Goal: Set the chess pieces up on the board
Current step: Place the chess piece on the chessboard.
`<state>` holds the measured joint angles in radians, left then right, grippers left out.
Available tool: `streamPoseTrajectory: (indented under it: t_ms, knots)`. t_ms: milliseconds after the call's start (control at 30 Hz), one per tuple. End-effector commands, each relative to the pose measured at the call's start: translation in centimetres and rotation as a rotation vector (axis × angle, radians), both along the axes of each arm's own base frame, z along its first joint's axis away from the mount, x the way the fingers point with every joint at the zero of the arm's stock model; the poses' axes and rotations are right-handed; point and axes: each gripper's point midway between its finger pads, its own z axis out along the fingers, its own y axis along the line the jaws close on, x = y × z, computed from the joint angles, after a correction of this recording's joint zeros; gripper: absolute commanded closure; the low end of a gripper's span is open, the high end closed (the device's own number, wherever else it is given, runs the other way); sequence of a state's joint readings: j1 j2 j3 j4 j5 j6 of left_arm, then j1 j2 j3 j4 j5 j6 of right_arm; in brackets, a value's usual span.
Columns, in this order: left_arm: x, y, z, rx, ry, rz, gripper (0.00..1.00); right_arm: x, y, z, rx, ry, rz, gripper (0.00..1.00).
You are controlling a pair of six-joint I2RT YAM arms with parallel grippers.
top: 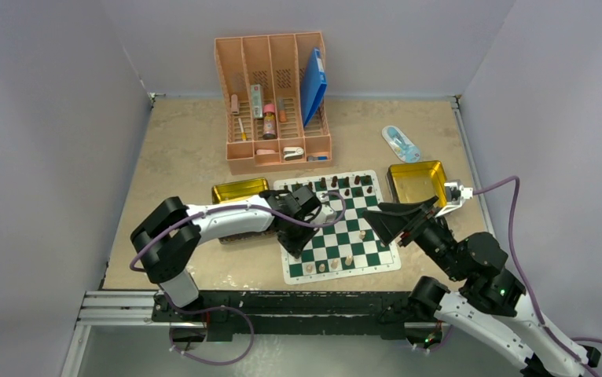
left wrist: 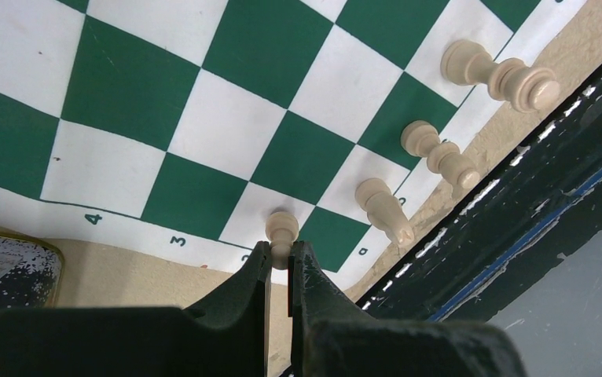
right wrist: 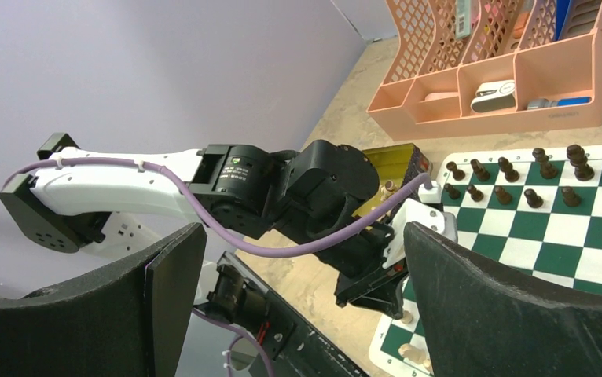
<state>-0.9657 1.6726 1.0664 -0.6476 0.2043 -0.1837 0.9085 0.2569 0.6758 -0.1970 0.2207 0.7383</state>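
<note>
The green-and-white board (top: 358,245) lies in the middle of the table. Dark chess pieces (top: 337,185) stand along its two far rows and also show in the right wrist view (right wrist: 535,179). My left gripper (top: 294,253) is low over the board's near-left corner, shut (left wrist: 280,253) on a pale pawn (left wrist: 282,226) whose base rests on a white edge square. Four pale pieces (left wrist: 385,210) stand in the near row beside it. My right gripper (top: 383,222) hovers over the board's right side, open (right wrist: 304,236) and holding nothing.
A gold tin (top: 240,190) sits left of the board and a second, open one (top: 417,181) to its right. The pink organiser (top: 277,94) stands at the back, with a small blue-and-white object (top: 401,143) near it. The black rail (left wrist: 518,196) runs along the table's near edge.
</note>
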Motion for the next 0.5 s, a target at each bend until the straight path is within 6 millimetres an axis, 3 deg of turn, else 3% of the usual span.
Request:
streamPoseTrajectory:
  t_ms: [0,167,400,467]
  knots:
    - [-0.2,-0.3,-0.2,-0.008,0.002,-0.001,0.98,0.0,-0.6,2.1,0.036,-0.051,-0.02,0.03]
    - [-0.4,-0.4,-0.2,-0.002,0.012,-0.011,0.94,0.1,-0.4,1.8,0.033,-0.047,-0.018,0.03]
    - [-0.3,-0.6,0.5,0.003,-0.005,-0.021,0.74,0.1,-0.4,1.9,0.03,-0.053,-0.016,0.02]
    - [-0.3,-0.9,0.9,-0.008,-0.016,-0.024,0.73,0.1,-0.4,1.9,0.029,-0.054,-0.018,0.02]
